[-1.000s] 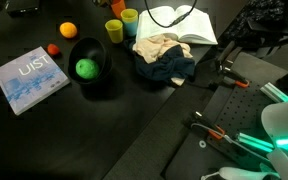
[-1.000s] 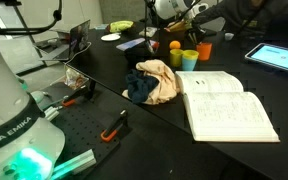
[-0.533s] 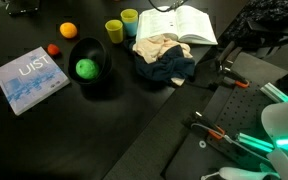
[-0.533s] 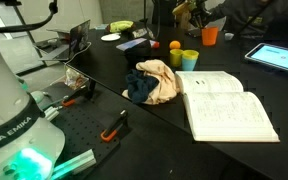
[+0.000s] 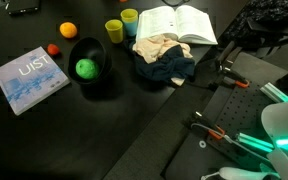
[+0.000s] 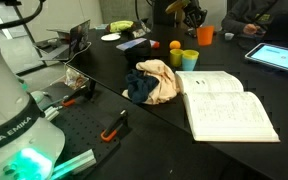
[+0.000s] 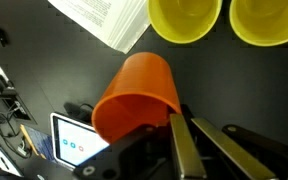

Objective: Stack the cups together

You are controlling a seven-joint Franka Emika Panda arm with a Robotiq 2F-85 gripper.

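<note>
My gripper is shut on the rim of the orange cup and holds it tilted in the air above the table. In an exterior view the gripper is at the top, with the orange cup hanging below it. The yellow-green cup and the light blue cup stand upright side by side next to the open book. In the wrist view both show from above as yellow openings, one beside the other. In the exterior view that shows the black bowl, the gripper and orange cup are out of view.
An open book and a crumpled cloth lie near the cups. A black bowl holds a green ball. An orange fruit and a UIST book lie beyond. A tablet lies at the far side.
The gripper has lifted the orange cup off the table, up and away from the two standing cups. It has left the top edge of the exterior view with the bowl.
</note>
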